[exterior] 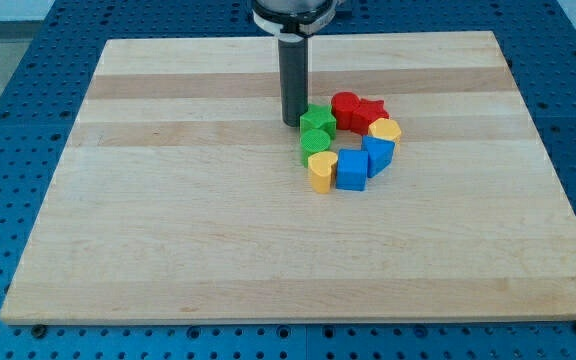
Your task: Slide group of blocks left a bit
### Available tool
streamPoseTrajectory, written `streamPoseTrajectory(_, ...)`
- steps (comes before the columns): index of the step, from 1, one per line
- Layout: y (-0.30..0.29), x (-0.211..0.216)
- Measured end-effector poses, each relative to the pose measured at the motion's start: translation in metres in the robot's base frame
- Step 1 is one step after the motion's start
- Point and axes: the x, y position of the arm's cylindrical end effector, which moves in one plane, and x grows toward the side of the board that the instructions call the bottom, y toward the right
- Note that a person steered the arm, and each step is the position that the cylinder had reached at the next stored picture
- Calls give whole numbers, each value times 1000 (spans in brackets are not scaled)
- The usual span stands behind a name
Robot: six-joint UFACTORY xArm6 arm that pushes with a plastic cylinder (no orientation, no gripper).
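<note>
A ring-shaped group of blocks sits right of the board's centre. It holds a green star [317, 120], a green block [314, 141], a yellow heart [321, 170], a blue cube [352, 170], a blue block [378, 153], a yellow block [386, 129], a red star [371, 111] and a red block [346, 105]. My tip [293, 121] stands on the board just left of the green star, at the group's upper left, close to it or touching it.
The wooden board [168, 200] lies on a blue perforated table [28, 60]. The rod's mount [293, 15] shows at the view's top.
</note>
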Motion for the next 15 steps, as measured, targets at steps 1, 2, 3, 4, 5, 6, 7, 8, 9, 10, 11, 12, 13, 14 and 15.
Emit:
streamPoseTrajectory(1, -4, 0)
streamPoseTrajectory(2, -43, 0)
streamPoseTrajectory(3, -80, 2)
streamPoseTrajectory(4, -97, 45)
streamPoseTrajectory(5, -96, 102)
streamPoseTrajectory(6, -64, 137)
streamPoseTrajectory(7, -11, 149)
streamPoseTrajectory(8, 49, 150)
streamPoseTrajectory(9, 107, 149)
streamPoseTrajectory(10, 144, 140)
streamPoseTrajectory(11, 153, 117)
streamPoseTrajectory(12, 153, 101)
streamPoseTrajectory(13, 153, 86)
streamPoseTrajectory(14, 149, 83)
streamPoseTrajectory(15, 144, 83)
